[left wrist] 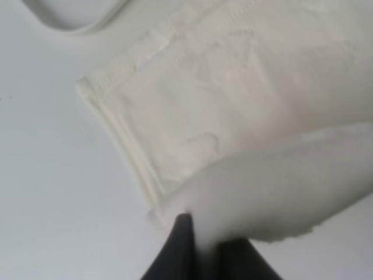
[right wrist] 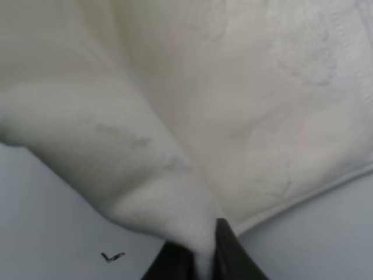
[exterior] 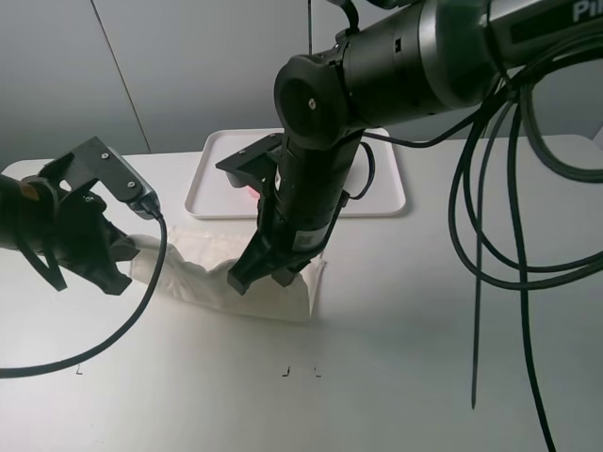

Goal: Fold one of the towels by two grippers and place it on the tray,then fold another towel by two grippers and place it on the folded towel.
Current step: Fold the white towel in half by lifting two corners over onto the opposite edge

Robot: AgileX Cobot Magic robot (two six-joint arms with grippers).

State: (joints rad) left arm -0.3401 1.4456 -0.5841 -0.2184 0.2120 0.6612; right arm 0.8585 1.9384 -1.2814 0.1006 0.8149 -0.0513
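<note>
Left gripper point(left wrist: 201, 232) and right gripper point(right wrist: 204, 244), jaws clamped on 1 edge of the cream-white towel point(exterior: 290, 299), hold it raised for folding (tray point(exterior: 388, 191) waits behind).

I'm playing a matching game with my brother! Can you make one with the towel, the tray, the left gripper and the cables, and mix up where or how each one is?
Things:
1. cream towel
2. tray
3. left gripper
4. long black cables

Places or states:
A. at the back of the table
B. shut on the towel's edge
C. rumpled in the middle, partly lifted
D. dangling from the right arm

Pairs: 1-C, 2-A, 3-B, 4-D.
</note>
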